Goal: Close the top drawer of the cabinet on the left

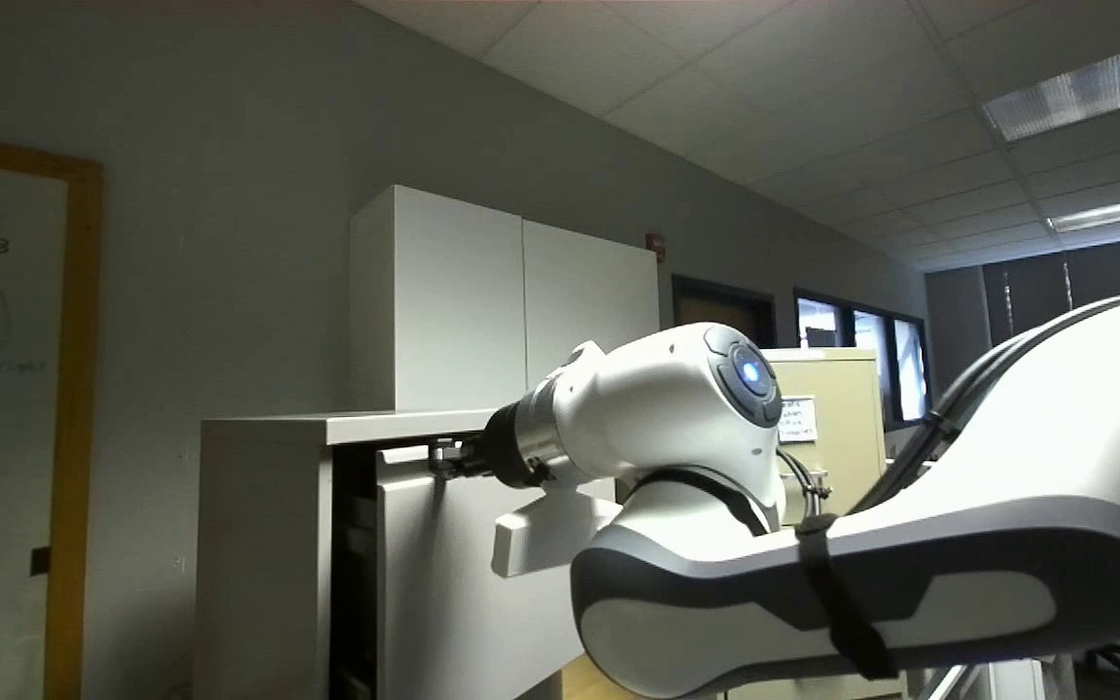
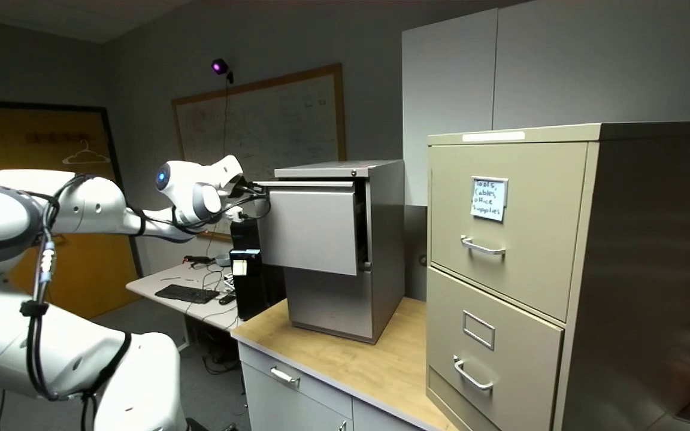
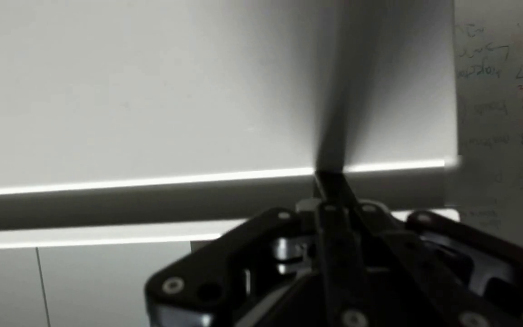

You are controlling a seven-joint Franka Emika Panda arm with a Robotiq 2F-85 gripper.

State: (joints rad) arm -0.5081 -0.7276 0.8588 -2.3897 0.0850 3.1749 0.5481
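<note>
My hand [image 3: 329, 178] sits at the upper edge of the top drawer [image 2: 309, 230], its two fingers drawn together into one narrow tip; whether that tip presses on the edge or stops just short, I cannot tell. The drawer is partly out, its front forward of the low cabinet [image 2: 387, 257] in both exterior views. Its inside is too dark to make out, a shadowed gap at the side. In an exterior view my arm [image 1: 677, 408] covers much of the drawer front, and the cabinet's foot is cut off below. In an exterior view cables [image 2: 35, 350] trail along the arm and, up at the wrist, blend into the black of my fingers. From my wrist, the writing on the whiteboard [image 3: 504, 91] comes out turned and faint, mostly unreadable. The cabinet stands on a wood-topped counter [image 2: 345, 362], near a beige filing cabinet [image 2: 507, 287] whose note [image 2: 489, 199] reads tools, cables, office supplies. That filing cabinet partly hides a white cupboard [image 2: 560, 66] on the wall. Farther off, a desk [image 2: 147, 290] carries a keyboard [image 2: 186, 293] and a mouse [image 2: 227, 299], and a hanger [image 2: 85, 160] hangs at the brown door [image 2: 15, 155].
</note>
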